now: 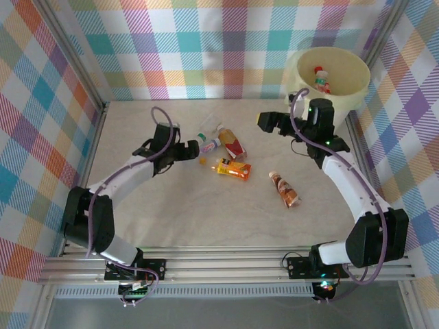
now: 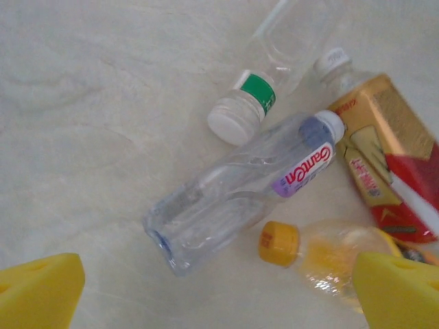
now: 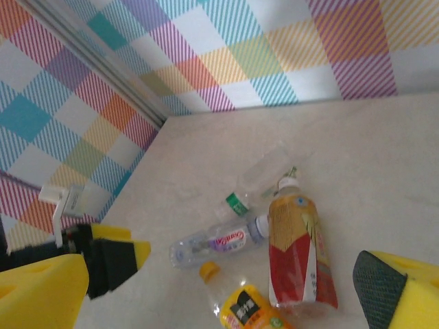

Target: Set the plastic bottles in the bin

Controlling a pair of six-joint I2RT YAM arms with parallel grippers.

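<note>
Cream bin (image 1: pixel 357 92) far-right corner | bottles (image 1: pixel 233 168) mid-table, bare table (image 1: pixel 171 219) around | left fingers (image 2: pixel 41 291), right fingers (image 3: pixel 401 288) wide, empty

the left arm (image 1: pixel 130 175) rises from its base at the lower left toward the centre of the top view, and the left gripper (image 1: pixel 191 152) is spread wide, with its yellow pads (image 2: pixel 38 291) in the bottom corners of the wrist view. the right arm (image 1: pixel 350 185) arcs up the right side, and the right gripper (image 1: pixel 271 123) points left with its jaws wide apart.
</note>
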